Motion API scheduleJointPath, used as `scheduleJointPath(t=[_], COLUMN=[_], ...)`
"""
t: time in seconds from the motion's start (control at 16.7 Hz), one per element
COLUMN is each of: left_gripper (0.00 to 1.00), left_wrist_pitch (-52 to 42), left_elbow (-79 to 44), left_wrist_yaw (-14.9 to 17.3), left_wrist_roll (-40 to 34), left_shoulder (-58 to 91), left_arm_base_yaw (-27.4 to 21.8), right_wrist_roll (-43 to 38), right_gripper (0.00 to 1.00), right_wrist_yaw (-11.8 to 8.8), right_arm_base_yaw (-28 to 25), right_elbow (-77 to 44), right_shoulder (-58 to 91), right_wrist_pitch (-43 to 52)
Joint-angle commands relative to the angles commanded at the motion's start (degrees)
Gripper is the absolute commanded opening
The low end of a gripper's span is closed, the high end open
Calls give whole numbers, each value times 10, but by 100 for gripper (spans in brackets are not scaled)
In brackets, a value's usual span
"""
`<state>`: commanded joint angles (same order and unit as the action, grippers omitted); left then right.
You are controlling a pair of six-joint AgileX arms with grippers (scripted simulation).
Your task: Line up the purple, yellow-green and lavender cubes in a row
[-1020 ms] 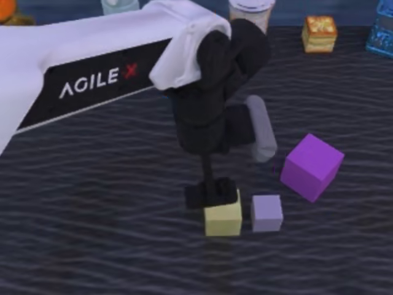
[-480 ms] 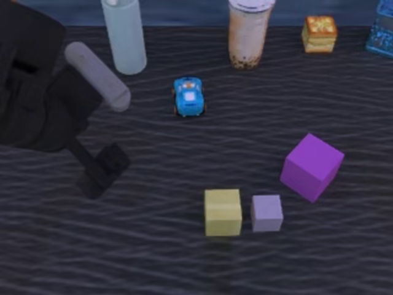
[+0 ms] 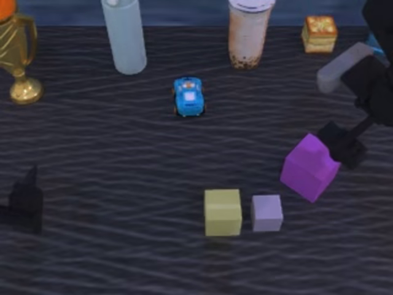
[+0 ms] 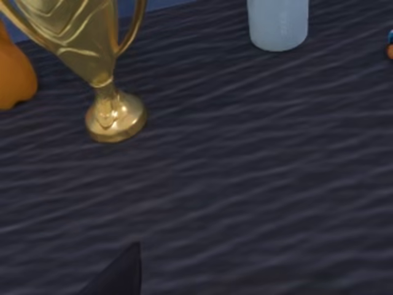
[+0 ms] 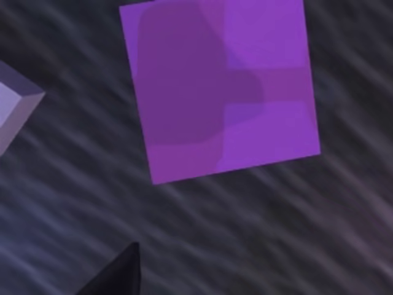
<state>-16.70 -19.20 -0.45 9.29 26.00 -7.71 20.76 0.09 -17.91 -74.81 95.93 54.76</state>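
The purple cube (image 3: 309, 169) lies turned at an angle on the right of the table; in the right wrist view this purple cube (image 5: 221, 92) fills the upper middle. The yellow-green cube (image 3: 222, 212) and the smaller lavender cube (image 3: 266, 212) sit side by side with a narrow gap, left of the purple one. A corner of the lavender cube (image 5: 12, 110) shows at that wrist view's edge. My right gripper (image 3: 344, 145) hangs open at the purple cube's far right corner, holding nothing. My left gripper (image 3: 24, 203) is parked open at the table's left edge.
Along the back stand a gold trophy (image 3: 18, 55), a pale bottle (image 3: 124, 37), a brownish cup (image 3: 250, 31) and an orange-topped box (image 3: 319, 34). A blue toy car (image 3: 188, 96) sits behind the cubes. The left wrist view shows the trophy (image 4: 110, 92) and bottle (image 4: 277, 21).
My left arm has drawn back from the yellow-green cube to the left edge. My right arm has come in from the right, over the purple cube. The cubes have not moved.
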Motion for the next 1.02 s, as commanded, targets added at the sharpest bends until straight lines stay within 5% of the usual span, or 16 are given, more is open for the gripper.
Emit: scheduleJointPath(t=[0.42,1.02], left_gripper=[100,100], left_wrist_pitch=[154,167], left_elbow=[180,192], left_wrist_yaw=[4,4], left_wrist_roll=[-86,-93], left_shoulder=[-243,-260], left_arm_base_yaw=[83,89], right_wrist_roll=[46,50], right_gripper=[100,100], right_wrist_yaw=[0,0], right_arm_base_yaw=[-40,-42], right_elbow=[-185,-167], right_shoulder=[206,233], right_wrist_pitch=[113,77])
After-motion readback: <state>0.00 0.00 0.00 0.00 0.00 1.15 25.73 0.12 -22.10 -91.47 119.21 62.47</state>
